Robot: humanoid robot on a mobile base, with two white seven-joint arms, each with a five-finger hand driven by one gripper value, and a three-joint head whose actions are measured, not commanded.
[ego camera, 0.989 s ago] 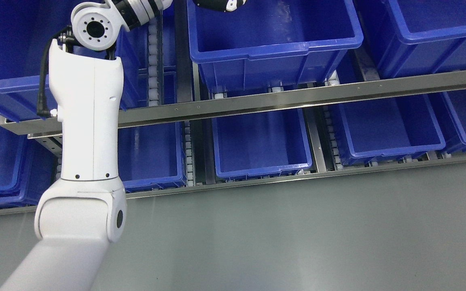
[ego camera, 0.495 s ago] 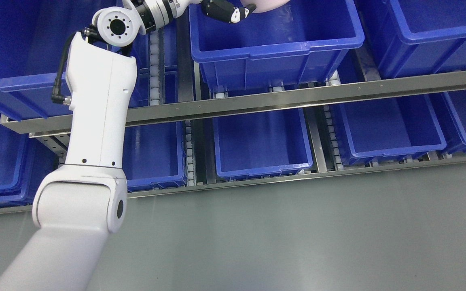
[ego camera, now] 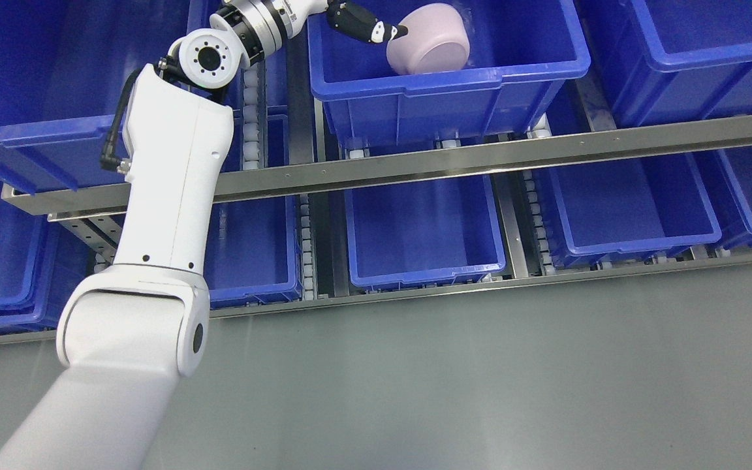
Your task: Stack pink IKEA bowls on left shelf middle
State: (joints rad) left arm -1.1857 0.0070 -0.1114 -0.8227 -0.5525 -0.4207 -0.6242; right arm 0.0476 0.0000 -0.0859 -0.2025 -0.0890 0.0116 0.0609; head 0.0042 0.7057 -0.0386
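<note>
Reaching up from the lower left, the left arm has its robot hand [ego camera: 366, 26] inside the upper middle bin [ego camera: 448, 78], its dark fingers touching the left side of a pink bowl [ego camera: 428, 47]. From where I stand the bowl sits tilted on its side above the bin's front wall, and I can't tell whether the fingers are clamped on it or only resting against it.

As for progress, I'd say the job is early: only this one pink bowl shows, and nothing is stacked on or under it anywhere I can see. A stack needs at least a second bowl, and none is in sight.

Counting up: one bowl, one arm in view, and roughly eight blue bins across the two shelf levels [ego camera: 454, 163], the rest showing no contents.
</note>
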